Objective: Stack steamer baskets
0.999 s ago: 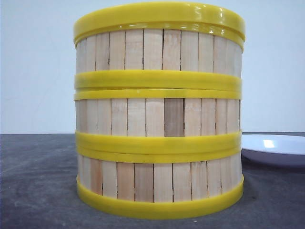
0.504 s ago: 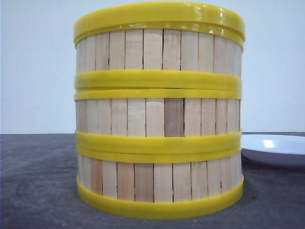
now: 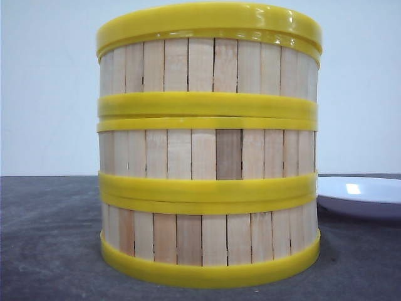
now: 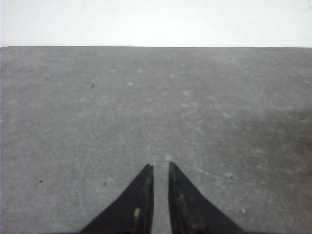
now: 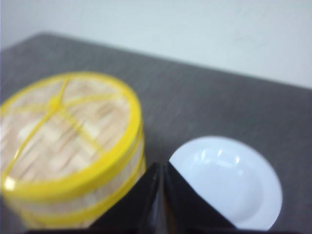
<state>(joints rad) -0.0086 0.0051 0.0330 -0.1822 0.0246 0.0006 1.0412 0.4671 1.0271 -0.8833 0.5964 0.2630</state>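
Nothing is shifting across the earlier front frames. Left fingers are hovering nearly clenched over bare desk. 3 steamer baskets are standing stacked, beside the clenched, empty right fingers, nearer that arm; plate opposite.

Three round steamer baskets show pale vertical wooden slats, one darker brown, between glossy yellow rims; glossy white plate; mottled grey table.

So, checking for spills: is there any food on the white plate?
No, the white plate shows only a bare glossy surface in the right wrist view.
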